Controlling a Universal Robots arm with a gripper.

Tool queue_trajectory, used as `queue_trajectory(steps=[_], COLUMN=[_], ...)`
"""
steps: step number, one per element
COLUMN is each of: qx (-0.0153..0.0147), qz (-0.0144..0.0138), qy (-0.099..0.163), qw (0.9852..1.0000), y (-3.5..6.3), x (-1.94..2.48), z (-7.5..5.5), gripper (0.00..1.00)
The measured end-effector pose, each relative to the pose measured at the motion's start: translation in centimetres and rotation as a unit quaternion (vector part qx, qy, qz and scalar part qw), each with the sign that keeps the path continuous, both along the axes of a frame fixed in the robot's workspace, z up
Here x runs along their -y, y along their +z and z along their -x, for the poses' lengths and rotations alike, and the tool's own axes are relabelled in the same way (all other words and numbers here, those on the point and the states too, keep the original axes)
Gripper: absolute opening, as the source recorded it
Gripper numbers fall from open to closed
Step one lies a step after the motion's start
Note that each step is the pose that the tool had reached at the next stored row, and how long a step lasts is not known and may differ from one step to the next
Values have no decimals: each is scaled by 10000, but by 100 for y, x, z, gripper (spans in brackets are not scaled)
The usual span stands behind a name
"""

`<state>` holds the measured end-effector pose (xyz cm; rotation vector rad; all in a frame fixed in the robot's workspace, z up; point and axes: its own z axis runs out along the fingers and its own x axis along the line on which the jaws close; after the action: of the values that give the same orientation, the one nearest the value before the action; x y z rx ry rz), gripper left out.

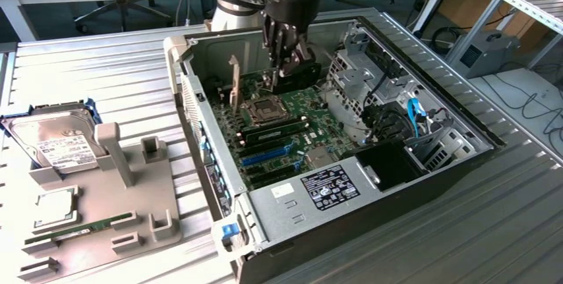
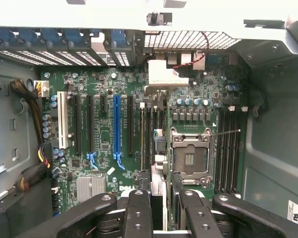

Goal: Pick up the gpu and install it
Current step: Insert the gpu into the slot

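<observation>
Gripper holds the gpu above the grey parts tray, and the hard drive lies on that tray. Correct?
Not quite. The exterior view shows the gripper holding the gpu inside the open computer case, above the motherboard, not above the grey parts tray. The hard drive does lie on that tray.

No legible text (labels on power supply point(image 1: 327, 188), hard drive point(image 1: 63, 148) unreadable).

Green motherboard point(image 2: 109, 144) with blue slot point(image 2: 116, 129), black hand point(image 2: 159, 208), silver ribbed table point(image 1: 492, 231).
</observation>
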<state>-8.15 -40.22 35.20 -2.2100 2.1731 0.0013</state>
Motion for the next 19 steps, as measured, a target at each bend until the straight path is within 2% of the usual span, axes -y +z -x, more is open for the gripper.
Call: queue_trajectory(steps=[9,19], qx=[0,0], qz=[0,0], qy=[0,0], qw=[10000,10000], y=[-18,-23], x=[21,82], z=[1,1], gripper=[27,27])
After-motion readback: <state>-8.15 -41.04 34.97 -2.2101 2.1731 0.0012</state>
